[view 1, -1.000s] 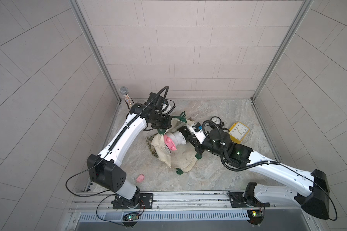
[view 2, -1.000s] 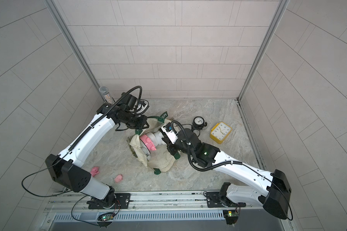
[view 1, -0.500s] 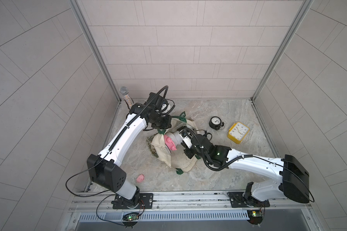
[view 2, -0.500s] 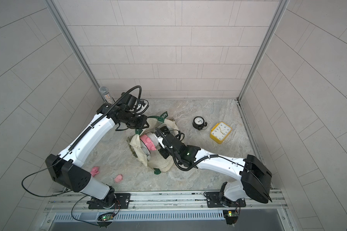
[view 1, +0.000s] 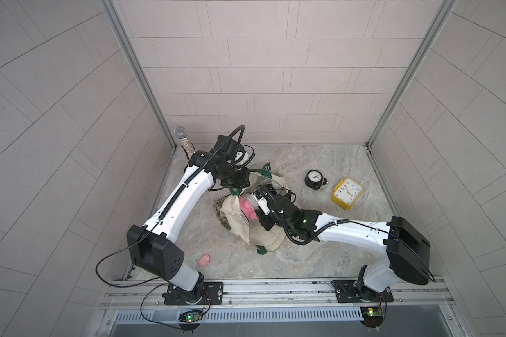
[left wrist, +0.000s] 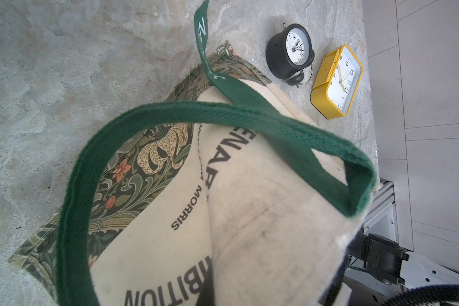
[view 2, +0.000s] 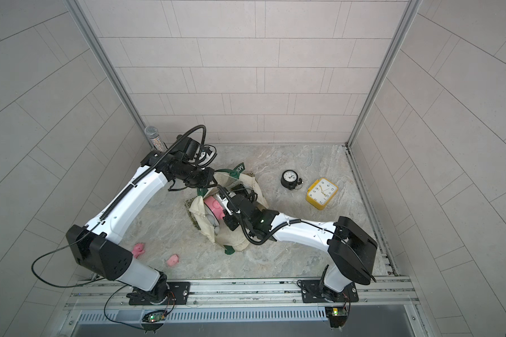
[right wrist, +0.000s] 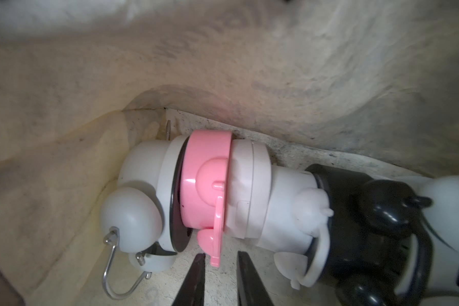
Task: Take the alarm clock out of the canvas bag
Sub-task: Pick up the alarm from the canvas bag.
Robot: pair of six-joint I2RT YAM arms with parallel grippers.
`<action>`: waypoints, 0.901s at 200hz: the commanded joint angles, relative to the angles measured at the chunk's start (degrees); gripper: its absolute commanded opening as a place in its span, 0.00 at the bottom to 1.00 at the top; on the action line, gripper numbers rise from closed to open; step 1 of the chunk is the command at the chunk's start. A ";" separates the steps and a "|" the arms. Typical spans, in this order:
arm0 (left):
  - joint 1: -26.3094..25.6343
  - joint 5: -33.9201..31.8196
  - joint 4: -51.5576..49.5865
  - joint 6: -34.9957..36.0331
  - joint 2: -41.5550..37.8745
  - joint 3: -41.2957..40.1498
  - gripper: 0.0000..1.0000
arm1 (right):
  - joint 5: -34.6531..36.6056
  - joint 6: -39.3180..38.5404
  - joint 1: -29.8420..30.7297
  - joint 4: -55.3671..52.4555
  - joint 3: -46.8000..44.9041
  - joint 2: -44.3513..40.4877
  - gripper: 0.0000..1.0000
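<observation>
Right arm (view 1: 354,233) has dropped its elbow and folded in since a second ago, wrist pushed further into the bag mouth; left arm (view 1: 181,201) hasn't budged. Nearest me, at 7 o'clock on the table (view 1: 319,262), a small pink toy (view 1: 205,260) lies loose, irrelevant. Mid-table the canvas bag (view 1: 234,227) lies slumped, bottom toward 9 o'clock, mouth toward 3, and the right gripper (right wrist: 220,276) goes in from 4 o'clock. Its jaws stand slightly parted, clamping nothing. Wrist cam shows a row of clocks on the bag floor. The pink alarm clock (right wrist: 203,182), which I take as the target, sits dead ahead of the fingertips (right wrist: 196,273), close but not touching, its pink tab (right wrist: 217,233) hanging right at the gap. Key geometry: it's a disc on edge, thin axis along the row, the same line the jaws close on, so pinch direction is right, but I reckon the gap is too narrow for the body. A white twin-bell clock (right wrist: 143,196) and another white clock (right wrist: 252,190) hem it in on both sides. At 11 o'clock of the bag the left gripper (view 1: 240,183) is clenched on the rim by the green strap (left wrist: 223,114), holding the mouth up; the right arm is the one in reach. Farther out at 2 o'clock, black clock (view 1: 313,178) and yellow clock (view 1: 347,194) stand on the table; microphone (view 1: 183,140) in the 11 o'clock corner.
</observation>
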 commanded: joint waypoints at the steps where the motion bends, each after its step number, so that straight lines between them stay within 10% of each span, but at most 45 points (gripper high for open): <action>1: 0.50 2.13 4.53 -0.46 -3.60 0.72 0.00 | -2.81 1.40 0.17 1.82 1.46 1.48 0.24; 180: 0.46 3.27 4.32 -0.81 -3.17 1.61 0.00 | 0.08 1.26 -0.64 1.53 6.03 10.14 0.22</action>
